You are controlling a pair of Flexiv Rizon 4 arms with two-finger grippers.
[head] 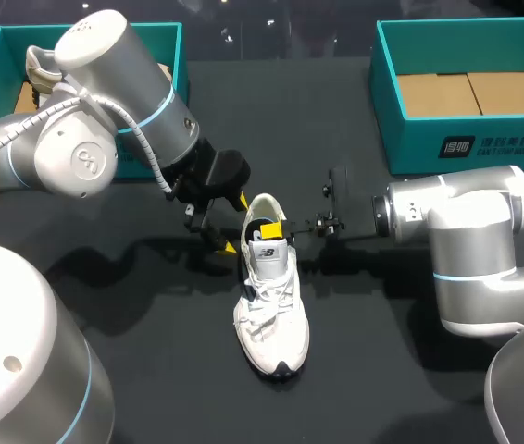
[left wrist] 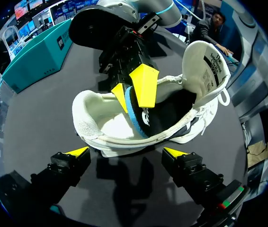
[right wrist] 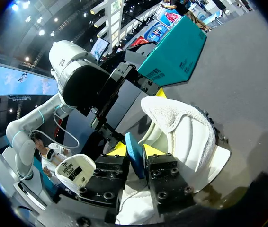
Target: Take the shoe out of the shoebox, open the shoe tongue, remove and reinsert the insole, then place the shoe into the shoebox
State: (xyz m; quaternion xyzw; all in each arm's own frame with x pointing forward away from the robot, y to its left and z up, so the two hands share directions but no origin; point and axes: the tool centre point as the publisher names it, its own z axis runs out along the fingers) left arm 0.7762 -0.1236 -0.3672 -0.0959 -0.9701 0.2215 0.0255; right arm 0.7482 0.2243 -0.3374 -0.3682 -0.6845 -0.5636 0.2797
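Observation:
A white sneaker (head: 271, 314) stands mid-table, heel towards the far side, its tongue (right wrist: 75, 170) standing up. My right gripper (head: 271, 228) comes in from the right and dips into the shoe's mouth. In its wrist view the right gripper (right wrist: 136, 150) is shut on the upright edge of the blue insole (right wrist: 135, 158). The left wrist view shows that same gripper (left wrist: 133, 92) pinching the insole (left wrist: 135, 118) inside the shoe (left wrist: 105, 127). My left gripper (head: 223, 236) sits just left of the heel, and it (left wrist: 126, 152) is open with nothing between its fingers.
A teal shoebox (head: 12, 30) at the far left holds another shoe (head: 40, 69), partly behind my left arm (head: 105, 111). A second teal box (head: 484, 148) with cardboard inside stands at the far right. Dark table surface lies in front of the sneaker.

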